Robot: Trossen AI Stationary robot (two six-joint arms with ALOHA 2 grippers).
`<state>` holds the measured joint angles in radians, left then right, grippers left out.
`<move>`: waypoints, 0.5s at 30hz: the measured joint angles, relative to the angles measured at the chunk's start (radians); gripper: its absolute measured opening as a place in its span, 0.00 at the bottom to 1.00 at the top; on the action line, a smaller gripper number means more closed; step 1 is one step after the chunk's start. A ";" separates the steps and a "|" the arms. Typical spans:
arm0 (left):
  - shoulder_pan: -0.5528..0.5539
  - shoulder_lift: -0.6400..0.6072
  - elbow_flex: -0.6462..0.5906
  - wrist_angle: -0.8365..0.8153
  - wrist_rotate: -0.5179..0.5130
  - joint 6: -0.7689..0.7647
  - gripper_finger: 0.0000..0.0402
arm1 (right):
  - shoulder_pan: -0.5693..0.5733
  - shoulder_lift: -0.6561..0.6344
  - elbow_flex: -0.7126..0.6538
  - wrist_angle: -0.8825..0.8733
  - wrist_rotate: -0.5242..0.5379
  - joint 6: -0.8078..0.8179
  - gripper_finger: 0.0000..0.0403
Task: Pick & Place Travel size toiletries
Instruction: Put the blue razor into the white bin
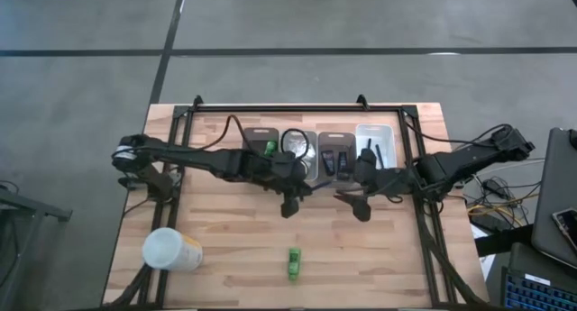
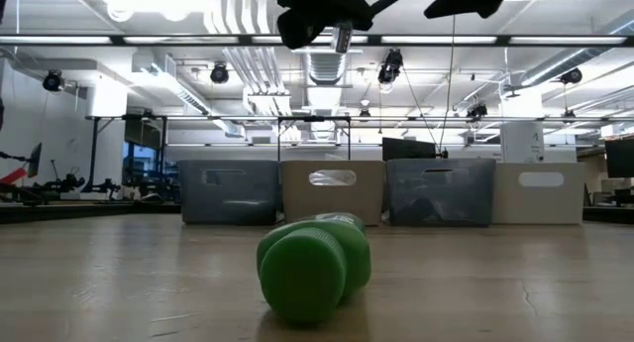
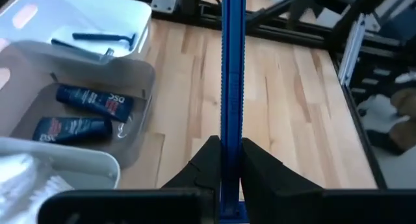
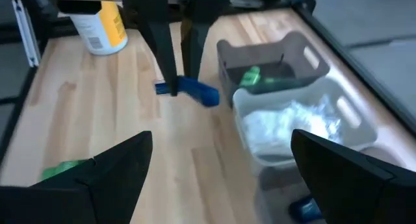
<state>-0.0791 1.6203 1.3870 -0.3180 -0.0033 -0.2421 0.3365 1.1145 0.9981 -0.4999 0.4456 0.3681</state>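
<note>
My left gripper (image 1: pixel 288 205) hangs above the table's middle, just in front of the bins, shut on a blue razor (image 3: pixel 233 68). My right gripper (image 1: pixel 361 207) hangs beside it toward the right, open, fingers wide apart (image 4: pixel 221 139), nothing between them. A green bottle (image 1: pixel 293 263) lies on its side on the table near the front edge. Another green bottle (image 4: pixel 250 74) lies in a grey bin. White packets (image 4: pixel 292 123) fill the bin beside it. Two dark tubes (image 3: pixel 84 113) lie in a third bin, and a razor (image 3: pixel 97 39) in the white bin. My left gripper pinches the blue razor between its two fingers (image 3: pixel 260 165), on the handle (image 3: pixel 232 175). The long handle sticks out across the fingers, at a steep angle to them. The fingers slant down from the table's left side. The razor is lifted clear of the table.
Four bins (image 1: pixel 315 149) stand in a row at the far middle. A large white cylinder with a yellow label stands at the near left. A dark frame (image 1: pixel 297 106) runs round the table's edges. Bare wood shows between the grippers and the near green bottle.
</note>
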 joint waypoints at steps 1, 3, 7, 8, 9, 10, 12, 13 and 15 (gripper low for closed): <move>0.006 0.000 0.000 0.000 0.010 0.022 0.10 | -0.006 0.000 0.000 0.009 -0.001 -0.030 0.90; 0.019 0.005 0.000 0.007 0.016 0.059 0.10 | -0.021 0.000 0.000 0.023 -0.005 -0.072 0.90; 0.049 0.028 0.000 0.018 0.029 0.100 0.10 | -0.083 0.000 0.000 0.021 -0.109 -0.077 0.90; 0.056 0.032 0.000 0.025 0.036 0.110 0.10 | -0.096 0.000 0.000 0.019 -0.132 -0.065 0.90; 0.063 0.037 0.000 0.036 0.040 0.120 0.10 | -0.109 0.000 0.000 0.020 -0.152 -0.053 0.90; 0.069 0.041 0.000 0.048 0.042 0.131 0.10 | -0.120 0.000 0.000 0.021 -0.164 -0.047 0.90; 0.081 0.050 0.000 0.067 0.055 0.146 0.10 | -0.132 0.000 0.000 0.024 -0.187 -0.046 0.90; 0.086 0.057 0.000 0.077 0.069 0.148 0.10 | -0.137 0.000 0.000 0.026 -0.193 -0.047 0.90; 0.091 0.070 0.000 0.103 0.091 0.154 0.10 | -0.139 0.000 0.000 0.026 -0.197 -0.047 0.90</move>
<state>0.0120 1.6905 1.3872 -0.2147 0.0874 -0.0883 0.1974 1.1145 0.9981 -0.4738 0.2489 0.3207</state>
